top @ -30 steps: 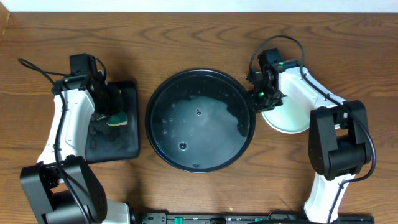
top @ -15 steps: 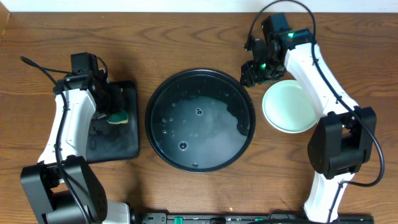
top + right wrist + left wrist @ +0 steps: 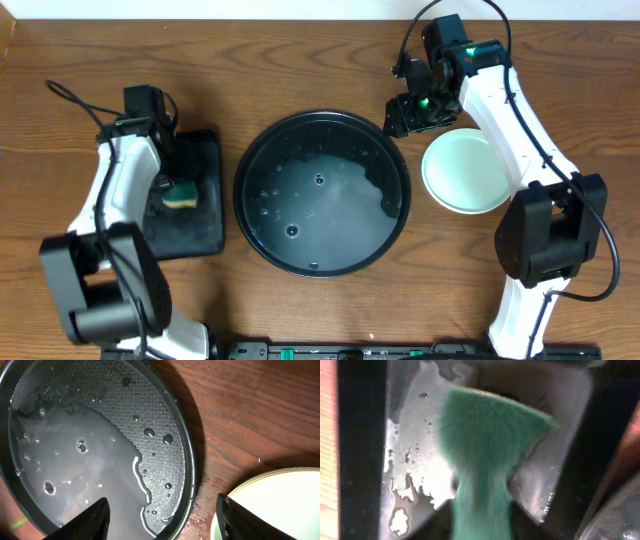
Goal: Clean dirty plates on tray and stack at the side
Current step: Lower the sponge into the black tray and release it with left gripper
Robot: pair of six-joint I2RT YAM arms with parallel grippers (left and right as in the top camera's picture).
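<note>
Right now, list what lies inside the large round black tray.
The large round black tray holds only a cloudy water puddle with bubbles, nothing else. The puddle veils the floor beneath it.

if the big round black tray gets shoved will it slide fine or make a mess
The large round black tray holds a shallow pool of water, so a quick shove would probably slosh it against the low rim. Its wide flat base likely slides rather than tips.
</note>
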